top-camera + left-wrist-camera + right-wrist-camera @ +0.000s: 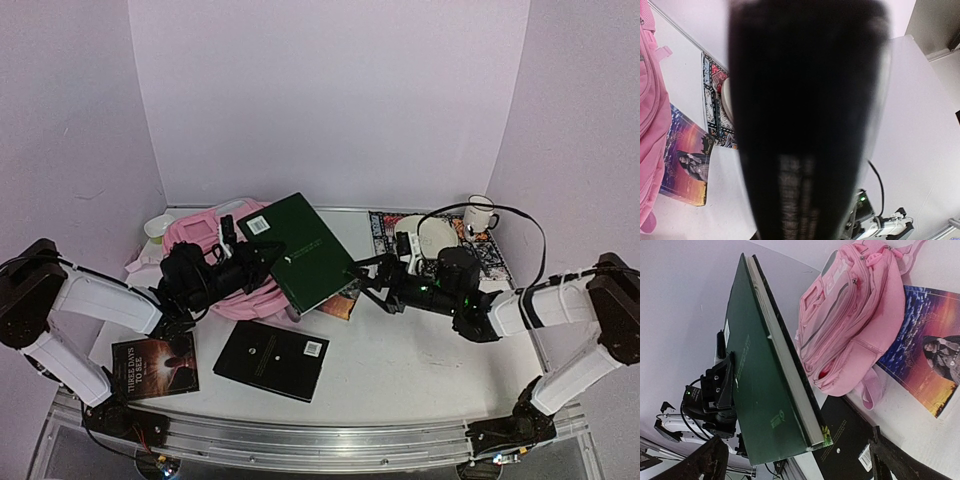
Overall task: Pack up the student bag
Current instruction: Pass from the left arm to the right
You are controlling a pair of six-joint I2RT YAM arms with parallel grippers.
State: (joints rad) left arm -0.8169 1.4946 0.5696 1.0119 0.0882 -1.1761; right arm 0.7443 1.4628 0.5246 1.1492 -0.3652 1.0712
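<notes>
The pink student bag [192, 232] lies at the back left of the table, partly hidden by my left arm and a large green hardback book [300, 250]. My left gripper [260, 263] is shut on the green book's left edge and holds it tilted up over the bag. In the left wrist view the book [805, 125] is a dark blur that fills the middle, with the bag [650, 125] at the left edge. My right gripper [368, 282] is open and empty by the book's right corner. In the right wrist view the book [760, 385] stands beside the bag [850, 325].
A black book [272, 358] and a dark "Three Days" book [155, 365] lie near the front. A colourful book [340, 305] lies under the green one. A white mug [480, 213] and a white plate [432, 235] on a patterned mat stand back right.
</notes>
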